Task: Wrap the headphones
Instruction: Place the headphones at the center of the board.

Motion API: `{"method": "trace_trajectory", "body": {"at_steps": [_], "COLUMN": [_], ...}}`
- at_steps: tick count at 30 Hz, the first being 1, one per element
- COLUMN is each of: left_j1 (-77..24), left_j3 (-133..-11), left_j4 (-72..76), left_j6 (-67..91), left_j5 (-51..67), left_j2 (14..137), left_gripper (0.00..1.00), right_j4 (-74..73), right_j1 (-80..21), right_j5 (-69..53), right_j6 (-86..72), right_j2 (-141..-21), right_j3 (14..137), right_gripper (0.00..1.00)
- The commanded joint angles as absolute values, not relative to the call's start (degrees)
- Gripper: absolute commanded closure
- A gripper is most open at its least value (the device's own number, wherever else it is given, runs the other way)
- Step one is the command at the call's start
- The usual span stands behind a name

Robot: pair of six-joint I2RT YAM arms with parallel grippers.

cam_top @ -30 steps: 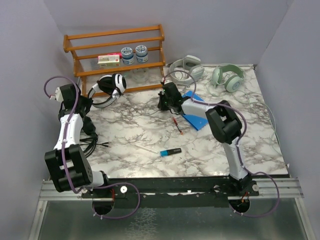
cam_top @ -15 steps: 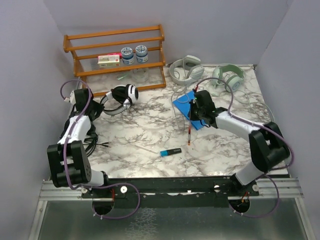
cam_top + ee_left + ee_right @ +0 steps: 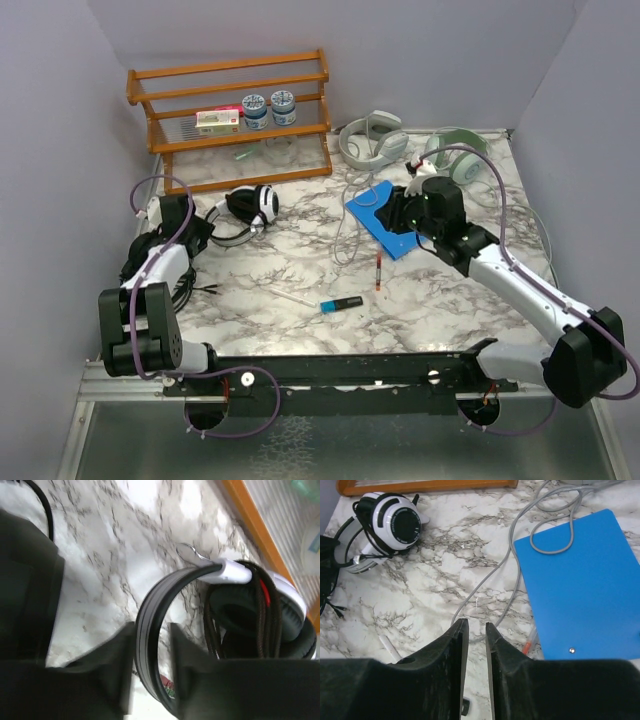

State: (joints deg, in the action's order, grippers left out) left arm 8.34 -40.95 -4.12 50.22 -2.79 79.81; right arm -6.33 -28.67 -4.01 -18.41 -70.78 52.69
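The white-and-black headphones lie on the marble table in front of the rack, their brown cord wound round the ear cups. My left gripper straddles their black headband. The band rests against one finger and a thin gap shows at the other, so the left gripper is slightly open. My right gripper hovers over the blue folder's near edge. Seen from its own wrist, the right gripper is narrowly open and holds nothing. A loose grey cable runs below it from the pale grey-white headphones.
A wooden rack with jars stands at the back left. A blue folder lies mid-table. A red pen, a blue-black marker and a white stick lie nearer. A greenish headset sits back right. Black cables are heaped under the left arm.
The left arm drew the white-and-black headphones away from the rack toward the table's middle, then loosened its jaws. The right arm swung from the middle to the right and parted its jaws.
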Motion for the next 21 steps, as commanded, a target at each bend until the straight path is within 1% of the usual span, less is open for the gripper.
{"method": "trace_trajectory", "body": {"at_steps": [1, 5, 6, 9, 11, 14, 16, 17, 18, 21], "left_j1": [8.2, 8.2, 8.1, 8.0, 8.0, 6.7, 3.7, 1.3, -0.6, -4.5], "left_j3": [-41.0, -45.2, -47.2, -53.1, -56.4, -60.5, -62.1, -62.5, -62.6, -62.0], "left_j4": [0.2, -3.9, -6.7, -13.9, -17.2, -21.0, -22.8, -23.4, -24.5, -26.6], "left_j6": [50.2, 47.2, 46.2, 44.3, 42.3, 37.2, 33.6, 32.2, 31.6, 31.7], "left_j5": [-10.1, -9.6, -9.5, -8.7, -4.8, 2.3, 4.9, 4.9, 4.3, 5.7], "left_j2": [75.6, 74.3, 74.3, 74.3, 74.3, 74.6, 74.7, 74.9, 75.3, 76.7], "left_gripper": [0.51, 0.31, 0.26, 0.09, 0.05, 0.05, 0.04, 0.02, 0.01, 0.01], "right_j4": [-9.4, -11.6, -12.6, -15.7, -18.3, -19.1, -18.4, -17.3, -16.6, -14.5], "right_j1": [-28.9, -28.9, -28.9, -28.9, -28.9, -28.6, -28.0, -27.4, -26.8, -24.2], "right_j5": [-3.5, -0.3, 2.2, 7.2, 10.0, 12.8, 13.6, 13.9, 14.6, 16.5], "right_j6": [-17.5, -16.0, -15.7, -14.8, -14.7, -14.2, -13.6, -13.2, -12.9, -13.6], "right_j2": [-66.3, -64.3, -64.1, -65.1, -66.8, -68.1, -68.5, -68.8, -69.4, -72.0], "right_j3": [51.2, 51.5, 52.0, 54.5, 57.1, 59.2, 59.8, 59.9, 60.2, 60.9], "right_gripper": [0.69, 0.67, 0.67, 0.62, 0.61, 0.6, 0.5, 0.47, 0.44, 0.3]}}
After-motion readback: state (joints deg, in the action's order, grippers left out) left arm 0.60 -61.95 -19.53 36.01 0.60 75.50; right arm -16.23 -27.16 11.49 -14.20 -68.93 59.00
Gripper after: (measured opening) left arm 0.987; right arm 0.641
